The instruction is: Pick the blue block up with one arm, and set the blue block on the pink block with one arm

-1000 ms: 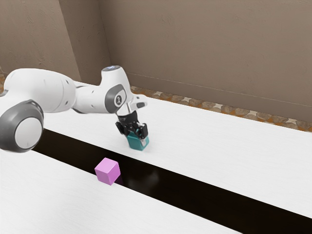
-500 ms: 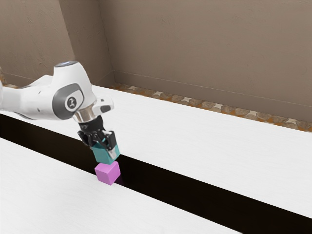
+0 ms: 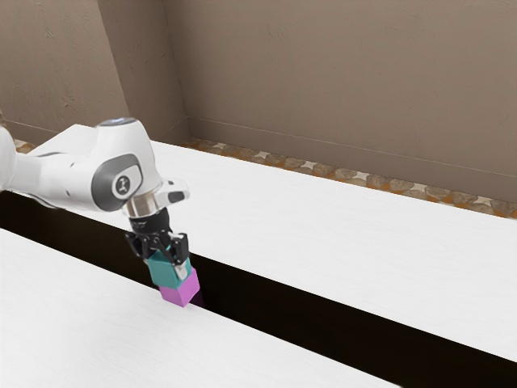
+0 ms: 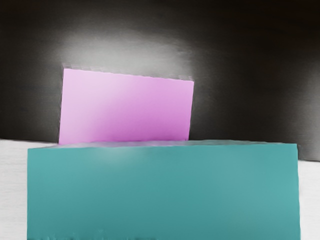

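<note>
Placement step, blue onto pink. We log the gripper (image 3: 168,259) as clenched on the blue block (image 3: 165,272), one black finger on each of two opposite sides, with the hand pointing straight down from the white arm (image 3: 89,174). The blue block is held off to the near left of the pink block (image 3: 183,290), not squarely over it; pink stands on the dark strip, right at its border with the near slab of the table. In the exterior view the two blocks meet with no gap that we can see; we cannot tell whether pink bears the weight. In the wrist view the blue block (image 4: 162,192) lies close under the hand. The pink block (image 4: 125,107) shows beyond its edge, turned slightly relative to it. We judge the firm grip serves to stop the block sliding before it seats. Next move, in our estimate: centre blue over pink, release, then lift straight up. Risks are the slight twist between the blocks and the nearby edge.
</note>
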Controlling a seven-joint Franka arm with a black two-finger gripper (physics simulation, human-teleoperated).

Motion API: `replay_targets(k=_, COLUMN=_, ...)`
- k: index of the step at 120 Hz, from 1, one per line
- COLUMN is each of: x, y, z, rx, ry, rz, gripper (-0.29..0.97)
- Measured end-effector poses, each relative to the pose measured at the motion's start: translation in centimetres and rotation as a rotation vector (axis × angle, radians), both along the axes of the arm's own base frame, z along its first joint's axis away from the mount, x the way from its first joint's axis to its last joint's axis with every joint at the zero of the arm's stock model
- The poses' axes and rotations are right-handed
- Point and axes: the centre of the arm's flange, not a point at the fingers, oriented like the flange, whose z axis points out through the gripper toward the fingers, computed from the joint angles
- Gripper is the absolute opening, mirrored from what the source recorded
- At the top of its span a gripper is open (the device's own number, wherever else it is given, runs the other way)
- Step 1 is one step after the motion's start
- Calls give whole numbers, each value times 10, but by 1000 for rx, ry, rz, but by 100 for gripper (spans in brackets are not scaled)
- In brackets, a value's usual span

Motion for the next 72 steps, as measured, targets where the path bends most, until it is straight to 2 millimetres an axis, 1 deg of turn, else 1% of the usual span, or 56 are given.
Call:
replay_targets(k=9, x=12, y=3, z=2, rx=13, ry=-11, rz=-4, gripper=34)
replay_targets(k=19, x=18, y=5, z=4, rx=21, ry=-18, rz=-8, gripper=34)
replay_targets(k=36, x=19, y=-1, z=3, rx=27, ry=-17, rz=-26, gripper=34)
replay_targets(k=50, x=19, y=-5, z=-3, rx=34, ry=-6, rz=-46, gripper=34)
replay_targets(k=72, x=20, y=0, z=-6, rx=45, ry=-2, rz=-52, gripper=34)
